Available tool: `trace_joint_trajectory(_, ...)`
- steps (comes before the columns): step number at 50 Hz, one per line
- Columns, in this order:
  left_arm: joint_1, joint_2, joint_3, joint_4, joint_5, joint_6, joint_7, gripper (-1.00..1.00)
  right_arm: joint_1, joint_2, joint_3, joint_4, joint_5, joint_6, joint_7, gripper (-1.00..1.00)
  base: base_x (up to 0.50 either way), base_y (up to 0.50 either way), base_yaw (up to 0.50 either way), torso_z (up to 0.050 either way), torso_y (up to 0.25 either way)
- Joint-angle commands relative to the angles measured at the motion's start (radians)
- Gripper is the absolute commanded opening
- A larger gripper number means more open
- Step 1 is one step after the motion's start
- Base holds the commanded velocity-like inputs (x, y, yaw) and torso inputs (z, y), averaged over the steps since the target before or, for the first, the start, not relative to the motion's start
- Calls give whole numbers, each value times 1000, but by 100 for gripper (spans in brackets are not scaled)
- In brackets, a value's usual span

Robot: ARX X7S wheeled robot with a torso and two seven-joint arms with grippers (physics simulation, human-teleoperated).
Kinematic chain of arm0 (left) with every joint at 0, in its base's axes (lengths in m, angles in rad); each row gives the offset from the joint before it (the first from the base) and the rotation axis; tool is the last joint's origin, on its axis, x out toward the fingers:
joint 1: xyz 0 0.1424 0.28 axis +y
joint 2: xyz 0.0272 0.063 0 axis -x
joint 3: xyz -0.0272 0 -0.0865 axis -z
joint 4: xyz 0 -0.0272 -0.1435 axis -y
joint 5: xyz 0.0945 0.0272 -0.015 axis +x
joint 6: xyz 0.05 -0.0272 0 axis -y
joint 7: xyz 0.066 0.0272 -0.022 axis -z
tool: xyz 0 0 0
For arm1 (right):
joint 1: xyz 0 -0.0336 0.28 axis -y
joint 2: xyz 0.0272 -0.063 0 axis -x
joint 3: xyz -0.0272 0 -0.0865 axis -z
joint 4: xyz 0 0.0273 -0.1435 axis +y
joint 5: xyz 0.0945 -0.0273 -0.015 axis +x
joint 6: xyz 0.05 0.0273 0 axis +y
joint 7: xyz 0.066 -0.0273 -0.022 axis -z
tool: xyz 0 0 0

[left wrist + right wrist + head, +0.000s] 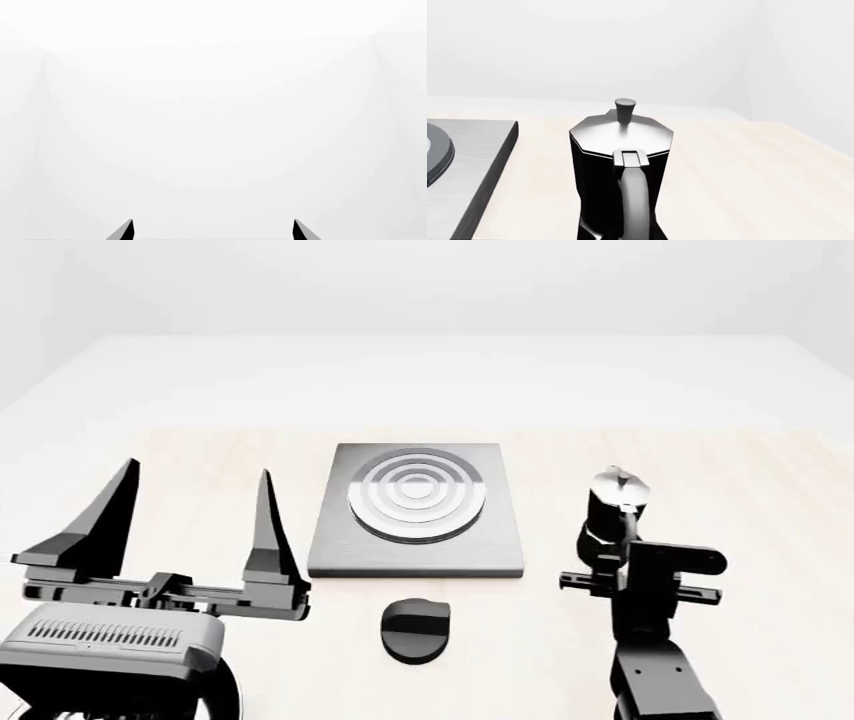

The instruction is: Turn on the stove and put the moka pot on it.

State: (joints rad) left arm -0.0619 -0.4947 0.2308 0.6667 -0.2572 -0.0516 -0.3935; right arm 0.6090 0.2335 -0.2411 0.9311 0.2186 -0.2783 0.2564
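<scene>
A: Containers?
B: One, the moka pot [615, 502], at 3 o'clock of the stove [416, 555], standing upright on the table [200, 455] and apart from the plate. Lid is down, so contents can't be told.
A: Pot build?
B: Faceted black body, silver angular lid with a small knob on top, curved handle facing the right wrist camera.
A: Stove?
B: Flat square brushed grey metal plate, raised concentric silver rings at centre. Round black knob [416, 629] sits separately at 6 o'clock of it, glossy, low.
A: Table?
B: Pale wood grain, smooth.
A: Right gripper [614, 540]?
B: Right behind the pot at the handle; fingertips are hidden, can't tell if it grips or is parted.
A: Left gripper [190, 515]?
B: Fingers spread wide, pointed black tips, nothing between them, at 9 o'clock of the stove.
</scene>
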Motion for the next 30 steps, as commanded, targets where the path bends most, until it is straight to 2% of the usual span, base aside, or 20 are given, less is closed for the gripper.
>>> trace_joint_trajectory(1,3,2,1,-9,-7,12,1,100,-8,10,1,-41,-13,27,23,-100,0,0,0,0,0)
trace_joint_trajectory(4,5,3,1,-11,-6,15,0,100,17,-2,-4,27,-24,-23,18,-100,0,0,-1,0,0)
trace_joint_trajectory(5,7,4,3,-15,-5,19,1,100,7,11,-8,-69,-22,50,28,-100,0,0,-3,0,0)
trace_joint_trajectory(9,7,2,2,-8,-4,14,-2,100,5,20,-20,-174,-30,125,46,-100,0,0,-1,0,0)
trace_joint_trajectory(30,10,-2,-5,-17,-12,30,-4,100,79,11,-72,-375,-56,287,58,-100,0,0,0,0,0)
